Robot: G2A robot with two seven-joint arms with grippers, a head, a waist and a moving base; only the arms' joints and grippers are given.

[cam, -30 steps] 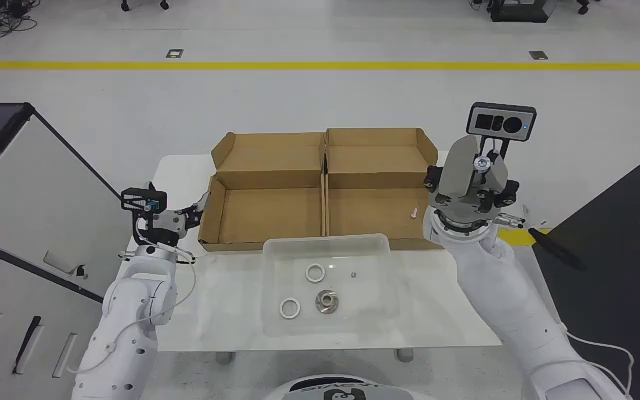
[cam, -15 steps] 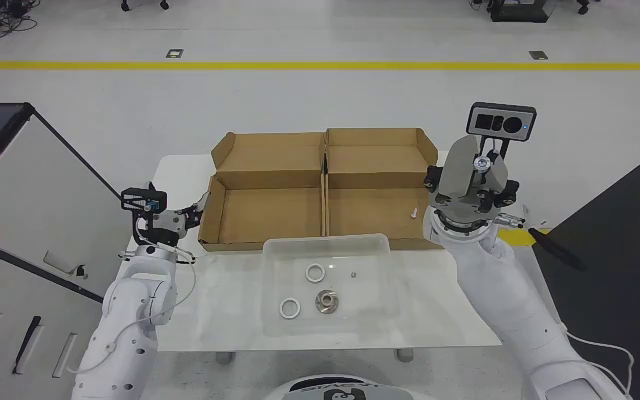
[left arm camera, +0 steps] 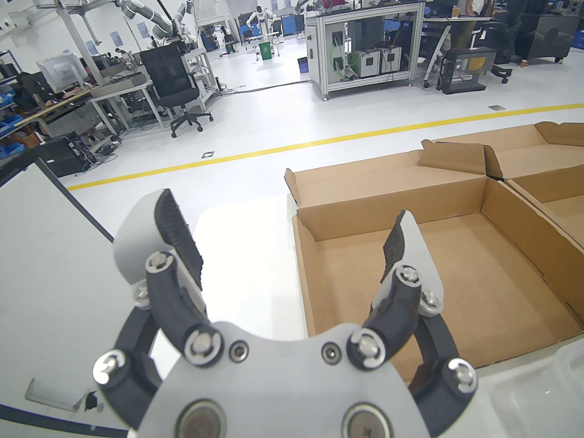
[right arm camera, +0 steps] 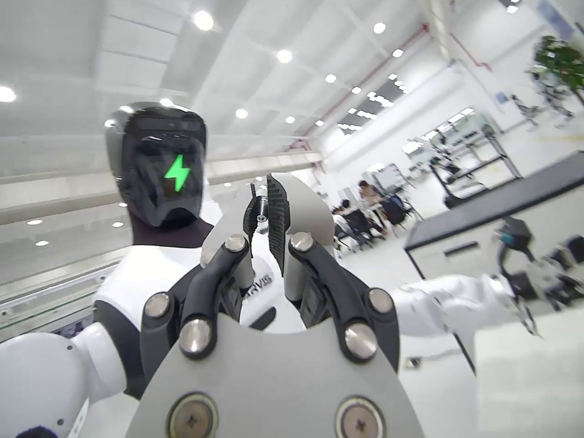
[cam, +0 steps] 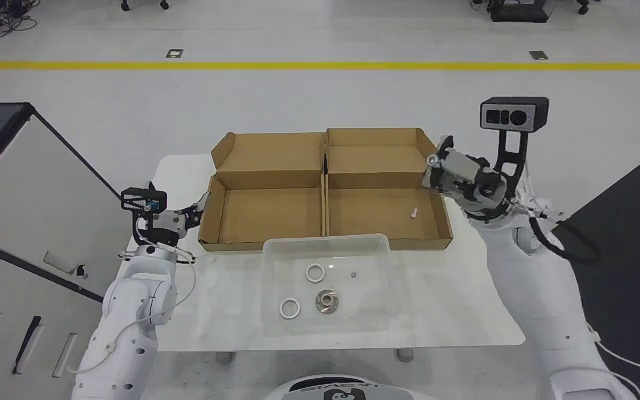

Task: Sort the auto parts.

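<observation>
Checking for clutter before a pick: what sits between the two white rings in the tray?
Nothing; the top view shows only bare tray floor between the far ring and the near ring.

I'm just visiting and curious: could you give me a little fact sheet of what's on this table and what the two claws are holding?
Left claw: open, holding nothing, beside the left box
Right claw: shut on a small screw, by the far corner of the right box
Right box: one small white bolt inside
Clear tray: two white rings and a metal part
</observation>
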